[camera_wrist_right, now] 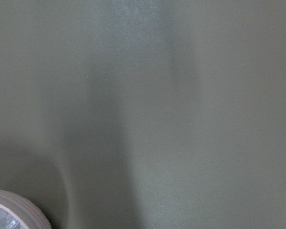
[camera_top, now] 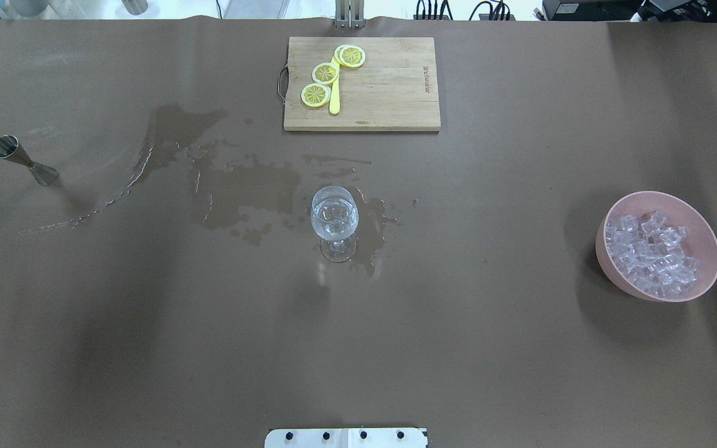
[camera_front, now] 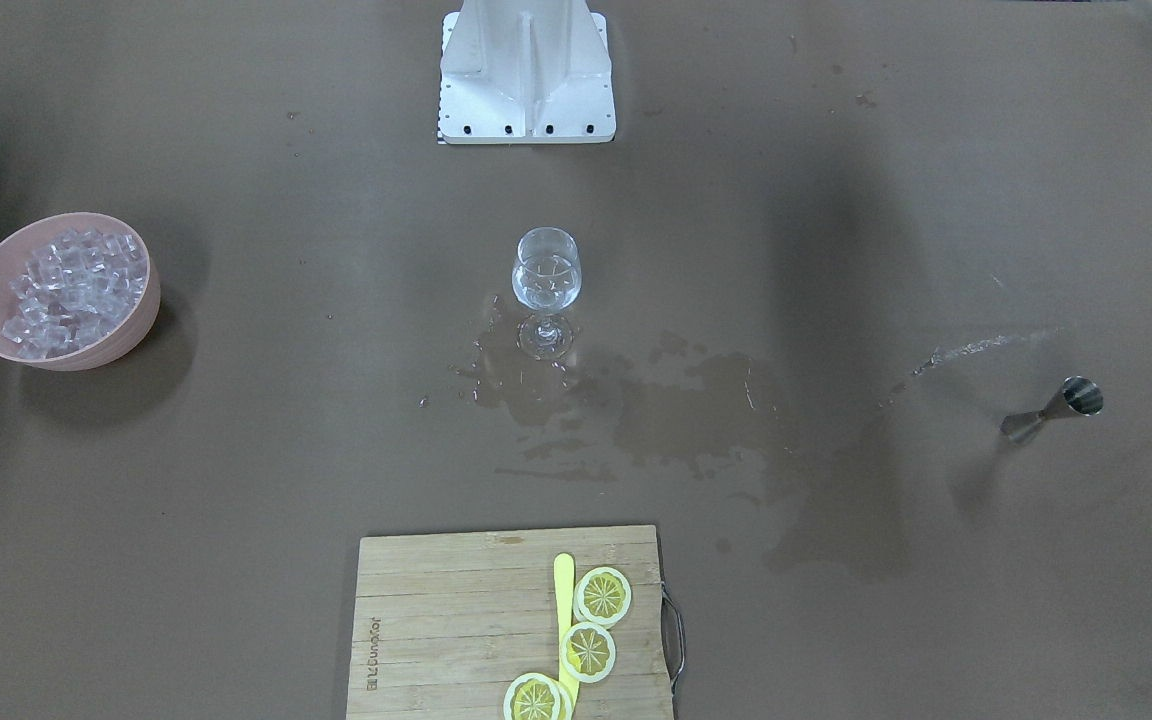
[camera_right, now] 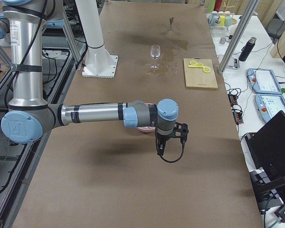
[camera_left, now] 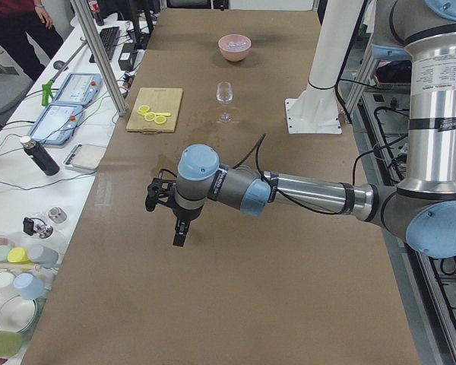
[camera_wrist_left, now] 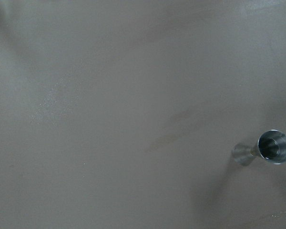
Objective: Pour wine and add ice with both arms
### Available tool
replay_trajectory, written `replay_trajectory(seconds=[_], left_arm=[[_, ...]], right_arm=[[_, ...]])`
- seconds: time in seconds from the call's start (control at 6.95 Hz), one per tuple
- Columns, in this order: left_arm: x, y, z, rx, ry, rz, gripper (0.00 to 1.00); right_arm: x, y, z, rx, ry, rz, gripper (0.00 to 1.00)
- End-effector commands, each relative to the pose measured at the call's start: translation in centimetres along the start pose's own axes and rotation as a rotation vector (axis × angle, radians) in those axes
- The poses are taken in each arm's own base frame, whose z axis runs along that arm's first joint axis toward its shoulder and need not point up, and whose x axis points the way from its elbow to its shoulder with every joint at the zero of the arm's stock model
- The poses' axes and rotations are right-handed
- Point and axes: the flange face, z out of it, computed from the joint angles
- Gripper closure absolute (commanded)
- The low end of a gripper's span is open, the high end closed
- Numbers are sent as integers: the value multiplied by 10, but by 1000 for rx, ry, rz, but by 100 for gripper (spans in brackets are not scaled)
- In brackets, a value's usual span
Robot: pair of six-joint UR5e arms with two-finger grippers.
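Left claw (camera_left: 181, 234) and right claw (camera_right: 160, 149) hang over the wet table (camera_front: 236, 470), both wide open and empty; wine (camera_front: 546, 288) sits in the wine glass (camera_front: 547, 243), ice (camera_front: 66, 290) in the pink bowl (camera_front: 131, 338).

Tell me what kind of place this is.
Most likely a robotics lab staged as a drinks station: the left arm reaches over a brown-covered table, teach pendants lie alongside it, and a wine glass and jigger stand on it.

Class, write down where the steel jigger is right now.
In the overhead view the jigger stands near the left edge of the table, on the robot's left side, well apart from the central wine glass.
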Motion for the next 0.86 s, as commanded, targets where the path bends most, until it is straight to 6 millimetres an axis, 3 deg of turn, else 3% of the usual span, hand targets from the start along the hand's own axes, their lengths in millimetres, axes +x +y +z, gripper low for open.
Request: replay_trajectory(seconds=[0.0,0.43,0.72], left_arm=[[1,-1,2,-3,-3,-3,2],[3,-3,1,16,-22,31,2],[-17,38,15,103,-1,96,2]], right_arm=[[0,1,1,-1,0,1,0],[2,2,2,-4,1,1,0],[5,5,4,-8,2,6,0]])
